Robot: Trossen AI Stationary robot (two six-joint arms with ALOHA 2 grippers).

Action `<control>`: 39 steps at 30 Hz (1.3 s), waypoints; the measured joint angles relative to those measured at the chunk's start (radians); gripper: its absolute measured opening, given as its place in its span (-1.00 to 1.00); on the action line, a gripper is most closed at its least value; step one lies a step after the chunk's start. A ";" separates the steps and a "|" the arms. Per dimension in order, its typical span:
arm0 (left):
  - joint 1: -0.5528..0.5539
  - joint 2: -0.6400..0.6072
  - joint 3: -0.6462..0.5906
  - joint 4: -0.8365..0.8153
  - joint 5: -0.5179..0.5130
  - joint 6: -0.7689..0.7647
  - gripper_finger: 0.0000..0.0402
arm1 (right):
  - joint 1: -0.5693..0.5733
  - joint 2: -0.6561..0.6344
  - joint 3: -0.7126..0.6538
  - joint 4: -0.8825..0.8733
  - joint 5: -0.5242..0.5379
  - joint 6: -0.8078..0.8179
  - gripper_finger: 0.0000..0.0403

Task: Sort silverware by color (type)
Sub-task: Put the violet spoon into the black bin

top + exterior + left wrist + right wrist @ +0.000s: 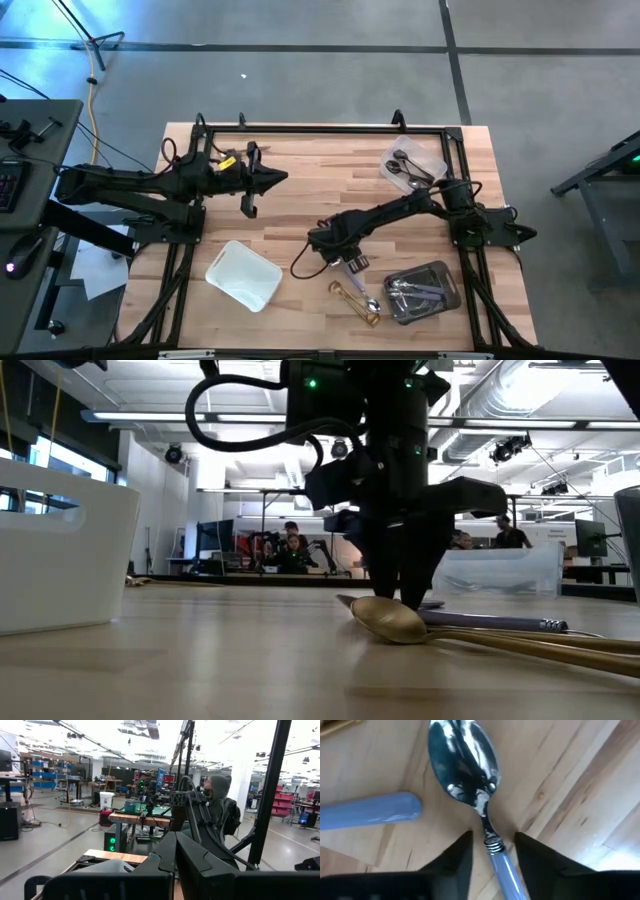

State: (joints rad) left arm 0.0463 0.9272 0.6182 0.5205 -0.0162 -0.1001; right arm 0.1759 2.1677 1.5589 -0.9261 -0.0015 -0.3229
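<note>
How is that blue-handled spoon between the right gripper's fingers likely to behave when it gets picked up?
The spoon looks rigid, a shiny metal bowl on a smooth blue handle, so it probably won't flex. That glossy, rounded handle may slip or twist between the fingers of the right gripper. Gripped near the neck, the bowl end could well droop.

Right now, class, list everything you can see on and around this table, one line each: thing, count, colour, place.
Blue-handled spoon: one, silver bowl, lying on the wood between the right gripper's fingers.
Second blue handle: one, beside that spoon.
Gold utensils: at least two, front of table.
White tray: one, front left, nothing visible in it.
Dark grey tray: one, front right, holding blue-handled silverware.
Clear tray: one, back right, holding dark utensils.
People: several, in the room behind.
Left gripper: shut, raised at back left.
Right gripper: straddling the spoon's neck, not yet touching.
</note>
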 joint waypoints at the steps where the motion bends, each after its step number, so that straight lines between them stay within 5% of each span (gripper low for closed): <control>1: 0.000 0.000 0.000 0.000 0.000 0.000 -1.00 | 0.001 0.001 0.000 -0.001 0.000 0.000 -0.46; 8: 0.000 0.000 0.000 0.000 0.000 0.000 -1.00 | 0.001 0.002 -0.001 -0.007 -0.007 0.000 -0.92; 22: 0.000 0.000 0.000 0.000 -0.034 0.000 -1.00 | 0.001 0.000 -0.003 -0.005 -0.040 -0.003 -0.93; 39: 0.000 0.000 0.001 0.000 -0.043 0.016 -1.00 | -0.003 -0.160 -0.007 -0.099 -0.024 0.008 -0.93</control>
State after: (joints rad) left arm 0.0462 0.9269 0.6189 0.5205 -0.0591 -0.0845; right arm 0.1734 2.0078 1.5519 -1.0248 -0.0256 -0.3149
